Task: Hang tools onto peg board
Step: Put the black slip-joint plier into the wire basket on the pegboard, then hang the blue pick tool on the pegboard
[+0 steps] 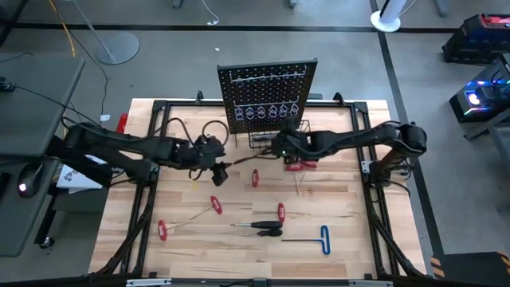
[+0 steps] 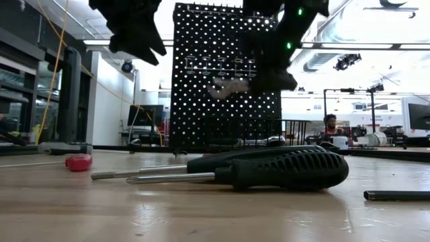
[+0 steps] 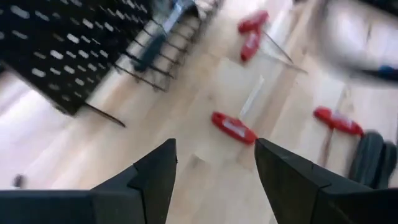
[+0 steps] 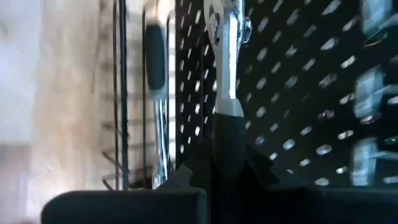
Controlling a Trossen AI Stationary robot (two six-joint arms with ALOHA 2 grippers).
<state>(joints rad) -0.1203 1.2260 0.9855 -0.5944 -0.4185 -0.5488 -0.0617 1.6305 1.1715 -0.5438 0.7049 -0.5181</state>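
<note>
Peg board [image 1: 267, 96]: upright black perforated panel at the table's far edge, a row of metal loop hooks [image 1: 267, 112] across its face. Wire basket [image 4: 134, 124]: mounted at the board's foot; holds one black-handled tool [image 4: 155, 59] standing among its bars.

Right gripper [image 4: 227, 158]: fingers clamped together on a silver wrench [image 4: 227, 56], its shaft pointing up against the board's holes, just beside the basket.

Left gripper [image 3: 214, 165]: fingers apart, nothing between them, raised over the table near the board's left corner. Below and ahead of it lies a red-handled tool [image 3: 233, 127].

Loose on the wooden table [image 1: 358, 215]: further red-handled tools [image 1: 216, 205], two black-handled screwdrivers [image 1: 267, 229] side by side nearer the front, a blue T-handle key [image 1: 324, 239] to their right
</note>
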